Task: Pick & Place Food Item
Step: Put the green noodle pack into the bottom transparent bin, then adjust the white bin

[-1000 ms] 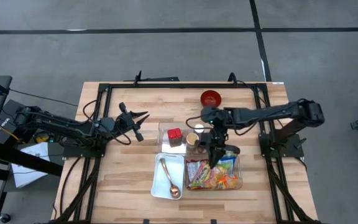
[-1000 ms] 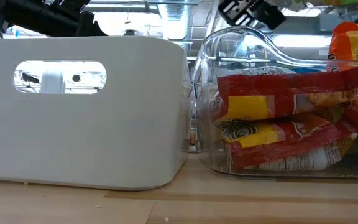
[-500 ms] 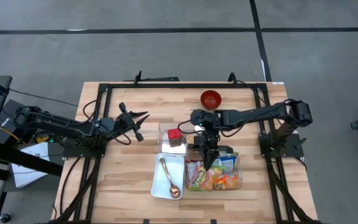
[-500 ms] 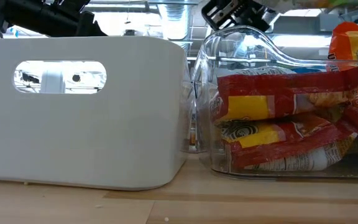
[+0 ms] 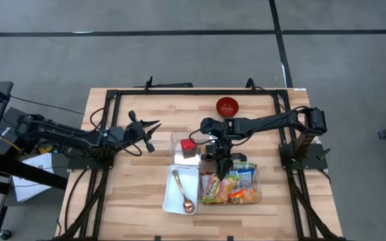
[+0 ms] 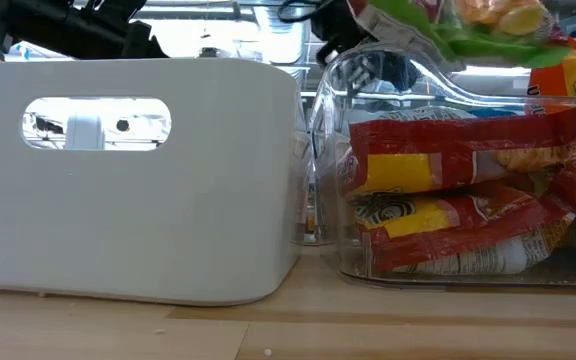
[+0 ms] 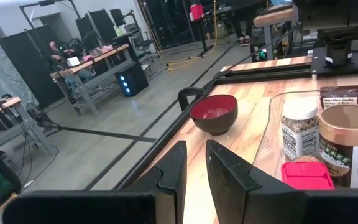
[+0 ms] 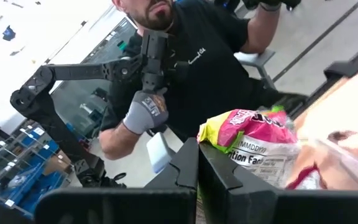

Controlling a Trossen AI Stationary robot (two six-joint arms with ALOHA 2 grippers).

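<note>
Nearest in the low view, the white bin (image 6: pixel 133 180) is filling the left half of the frame, with the clear bin (image 6: pixel 448 170) sitting right beside it on the bench (image 6: pixel 268 325), stuffed with red and yellow snack packs (image 6: pixel 458 205). Above the clear bin's rim, at the upper right of that frame, the snack bag (image 6: pixel 468 18) is hanging in the air: green edge, pink and orange print, long axis running roughly level, left to right.

From above, the right hand (image 5: pixel 223 166) is sitting just right of centre, over the top edge of the clear bin, clenched on the snack bag (image 5: pixel 236 175), which is trailing toward the lower right. In the right wrist view the bag (image 8: pixel 253 146) is crumpled right past the pinched fingers (image 8: pixel 188 165), with a person in a dark shirt (image 8: pixel 197 56) behind it.

Further up, the red bowl (image 5: pixel 227 106) is sitting near the bench's top edge. The left hand (image 5: pixel 146 130) is waiting at centre left, nearly closed, holding nothing.
</note>
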